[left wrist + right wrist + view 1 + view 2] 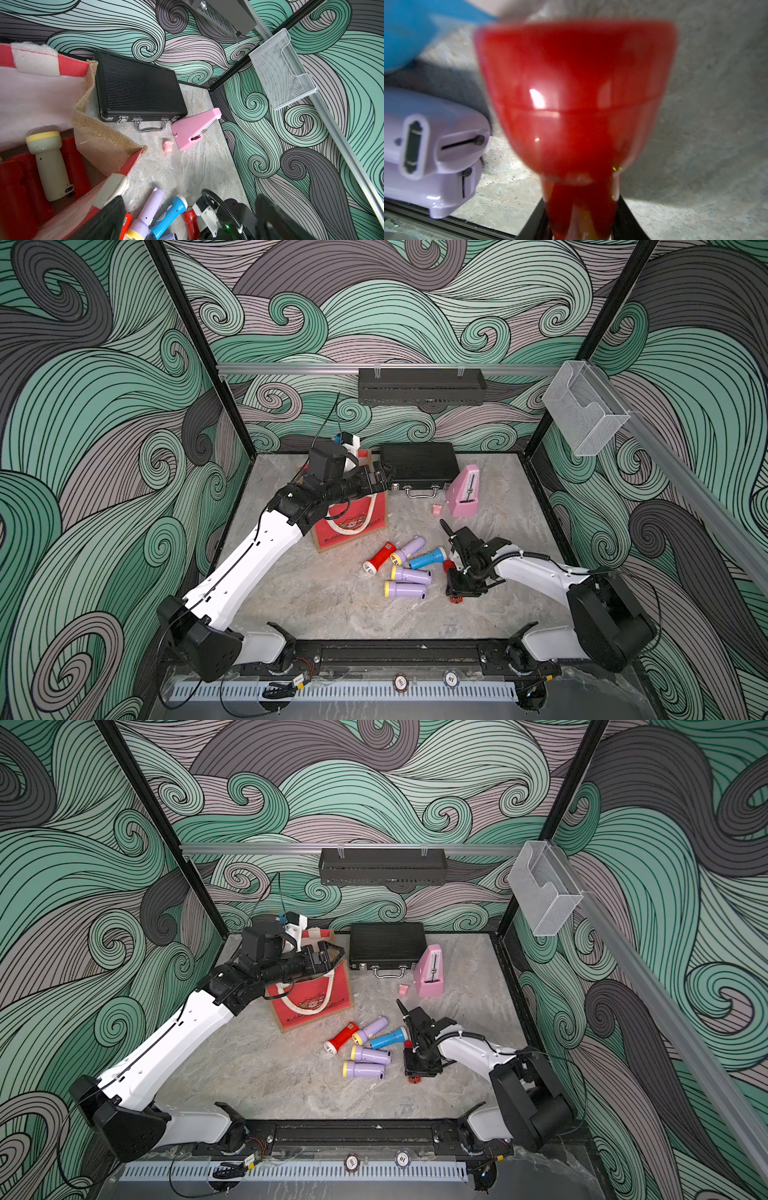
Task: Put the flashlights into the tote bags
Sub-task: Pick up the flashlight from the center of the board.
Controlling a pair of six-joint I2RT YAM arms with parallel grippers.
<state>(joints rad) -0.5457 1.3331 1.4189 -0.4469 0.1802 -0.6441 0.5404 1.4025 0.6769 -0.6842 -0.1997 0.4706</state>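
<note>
The tote bag [353, 526] stands at the back left, its red printed front facing me. Its red-white rim [68, 66] shows in the left wrist view, with a pale green flashlight [49, 164] and red flashlights [16, 182] lying inside. My left gripper [384, 475] hovers open over the bag's right edge, holding nothing. On the table lie a red flashlight [379, 558], a blue one [428, 558] and three lilac ones [411, 574]. My right gripper [581, 218] points down beside them, shut on another red flashlight [577, 93].
A black ribbed case [417, 464] lies at the back, with a pink metronome [464, 491] and a tiny pink lump [436, 510] to its right. A black shelf [422, 385] hangs on the back wall and a white mesh holder [586, 410] on the right rail.
</note>
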